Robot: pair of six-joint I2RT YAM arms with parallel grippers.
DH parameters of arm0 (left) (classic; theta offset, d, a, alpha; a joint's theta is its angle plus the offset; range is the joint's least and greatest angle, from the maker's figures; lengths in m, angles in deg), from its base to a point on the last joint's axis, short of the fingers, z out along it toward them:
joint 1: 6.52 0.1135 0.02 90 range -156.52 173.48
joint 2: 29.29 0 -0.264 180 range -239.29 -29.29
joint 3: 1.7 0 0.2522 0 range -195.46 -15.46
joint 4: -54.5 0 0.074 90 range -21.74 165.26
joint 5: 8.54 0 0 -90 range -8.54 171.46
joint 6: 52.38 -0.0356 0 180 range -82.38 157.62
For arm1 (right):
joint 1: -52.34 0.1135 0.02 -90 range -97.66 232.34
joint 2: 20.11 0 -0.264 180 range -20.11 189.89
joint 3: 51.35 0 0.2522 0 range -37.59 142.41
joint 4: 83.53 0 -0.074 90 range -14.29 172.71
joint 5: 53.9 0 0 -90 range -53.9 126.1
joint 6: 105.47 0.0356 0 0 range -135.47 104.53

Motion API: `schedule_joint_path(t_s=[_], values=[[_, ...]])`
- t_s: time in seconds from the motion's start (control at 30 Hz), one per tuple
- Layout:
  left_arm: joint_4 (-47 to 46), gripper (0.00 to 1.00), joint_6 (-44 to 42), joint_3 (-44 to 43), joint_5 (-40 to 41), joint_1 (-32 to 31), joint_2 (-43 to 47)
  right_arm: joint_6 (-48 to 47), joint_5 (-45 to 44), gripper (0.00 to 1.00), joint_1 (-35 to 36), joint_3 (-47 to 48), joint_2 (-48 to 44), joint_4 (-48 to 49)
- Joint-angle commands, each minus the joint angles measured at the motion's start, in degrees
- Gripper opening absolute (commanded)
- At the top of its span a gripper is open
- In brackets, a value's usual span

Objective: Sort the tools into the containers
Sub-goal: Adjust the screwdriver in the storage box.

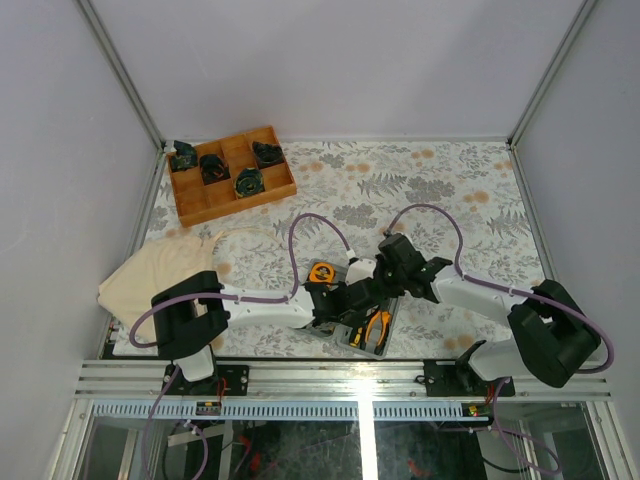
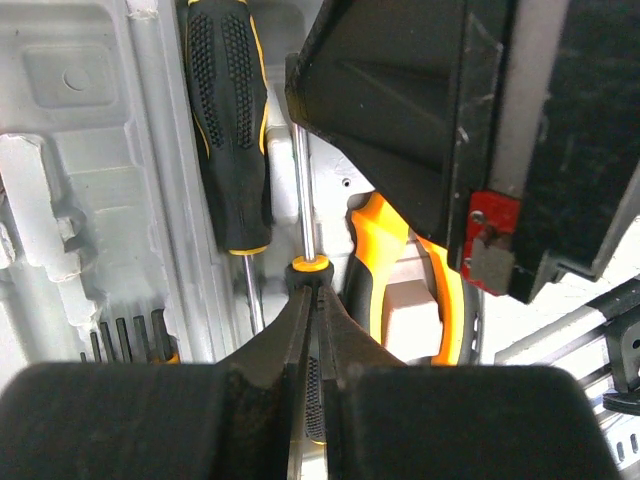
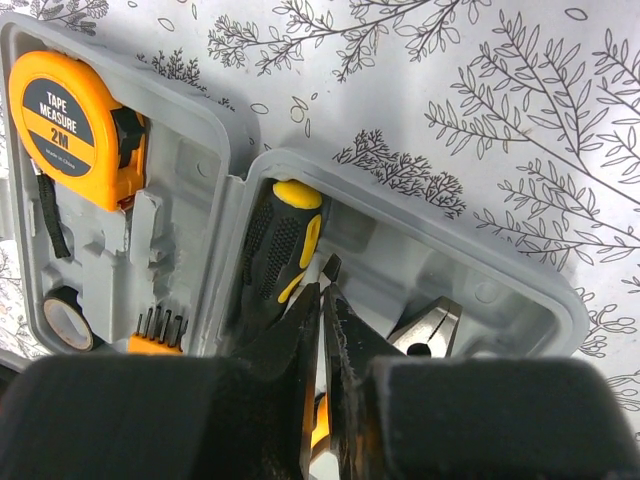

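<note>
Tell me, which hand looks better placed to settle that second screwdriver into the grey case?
Probably the left hand: it is shut just over the handle of the loose screwdriver, right beside the seated screwdriver in the grey case. The right hand only brackets the thin shaft near its tip.

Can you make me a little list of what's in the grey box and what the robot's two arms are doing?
case: grey case, open flat
one half: tape measure, small black ring, row of bits
other half: black-and-yellow screwdriver, orange-handled pliers, second screwdriver
left tool: shut, tips at the second screwdriver's collar
right tool: nearly shut over its shaft
farther off: wooden tray, cloth bag
</note>
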State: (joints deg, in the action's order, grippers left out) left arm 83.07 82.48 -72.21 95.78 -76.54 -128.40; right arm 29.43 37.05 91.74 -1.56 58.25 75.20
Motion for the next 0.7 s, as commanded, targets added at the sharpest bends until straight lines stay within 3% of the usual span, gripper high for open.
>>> schedule_joint_path(t_s=[0.0, 0.17, 0.67], values=[[6.93, 0.02, -0.82, 4.14, -4.65, -0.16, -7.06, -1.84, -2.86, 0.10, 0.58, 2.70, 3.60, -0.21], [7.24, 0.02, -1.00, 4.04, -4.80, -0.15, -7.37, -2.44, -3.02, 0.01, 0.66, 4.28, 5.81, -2.97], [7.93, 0.01, -2.10, 2.97, -7.35, -0.23, -10.48, -1.69, -2.29, 0.00, 1.81, 5.96, 15.32, -8.78]])
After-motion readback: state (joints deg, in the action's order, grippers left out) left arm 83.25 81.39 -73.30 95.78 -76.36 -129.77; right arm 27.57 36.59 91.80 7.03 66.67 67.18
